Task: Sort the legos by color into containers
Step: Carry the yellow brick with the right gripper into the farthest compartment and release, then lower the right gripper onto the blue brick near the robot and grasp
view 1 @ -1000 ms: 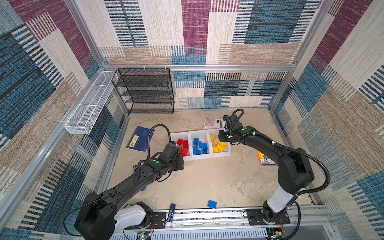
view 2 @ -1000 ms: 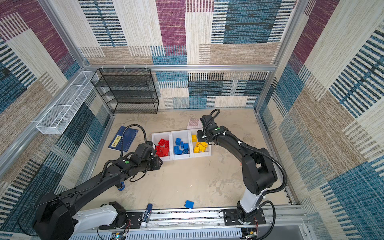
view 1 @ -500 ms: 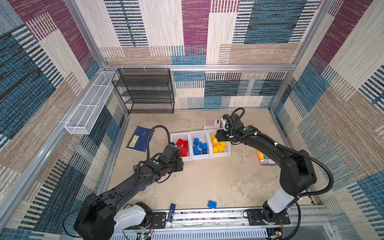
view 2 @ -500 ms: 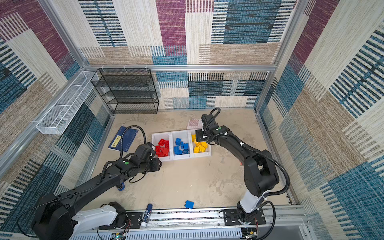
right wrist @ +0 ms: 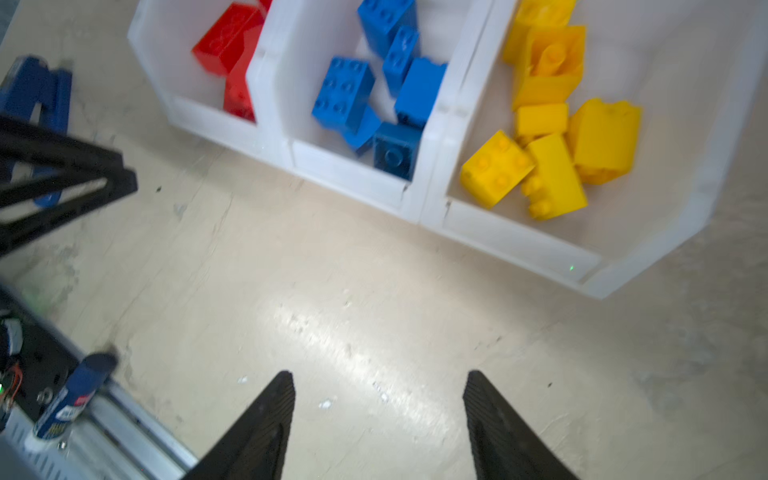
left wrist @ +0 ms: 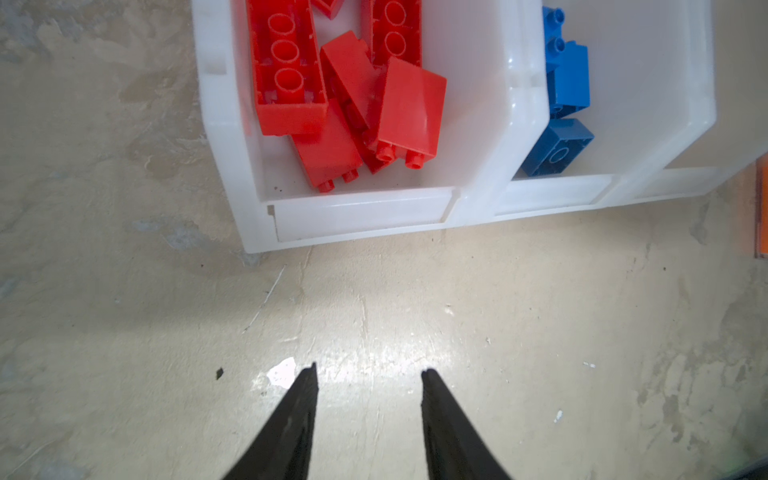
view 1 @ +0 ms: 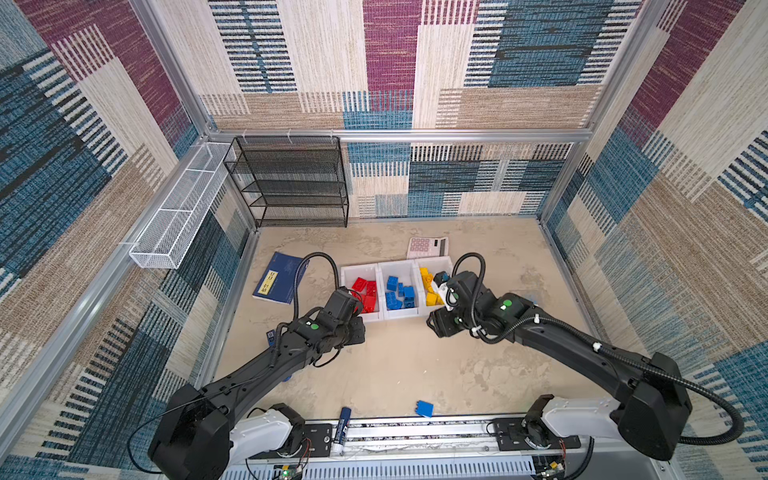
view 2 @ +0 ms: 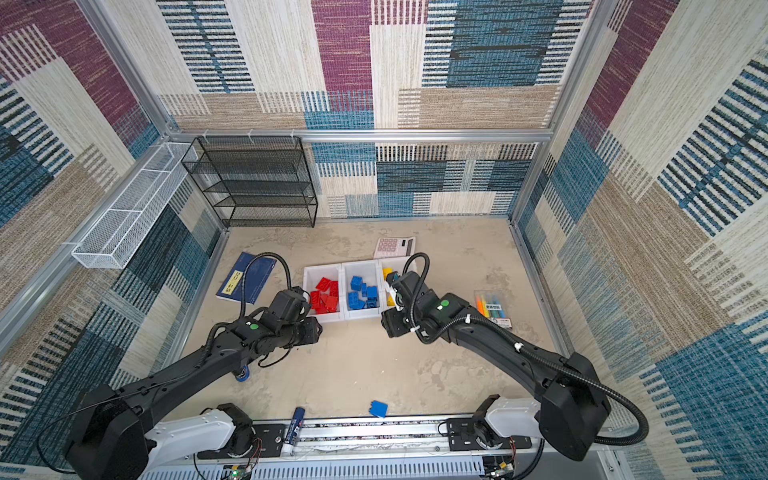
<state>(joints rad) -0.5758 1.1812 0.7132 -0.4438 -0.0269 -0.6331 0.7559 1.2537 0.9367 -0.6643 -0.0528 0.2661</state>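
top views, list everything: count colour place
containers: three, white, central row
red legos: several, left container
blue legos: several, middle container
yellow legos: several, right container
loose lego: one, blue, by front rail
glue stick: one, blue, front rail
booklet: one, navy, left of containers
calculator: one, pink, behind containers
marker pack: one, multicolour, right of containers
rack: one, black, back left
wire basket: one, white, left wall
left tool: black, open, before containers
right tool: black, open, before containers

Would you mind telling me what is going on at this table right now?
The robot is sorting by colour: red legos, blue legos and yellow legos each lie in their own of three white containers. The left gripper and right gripper hang open and empty over the table in front. One loose blue lego lies by the front rail.
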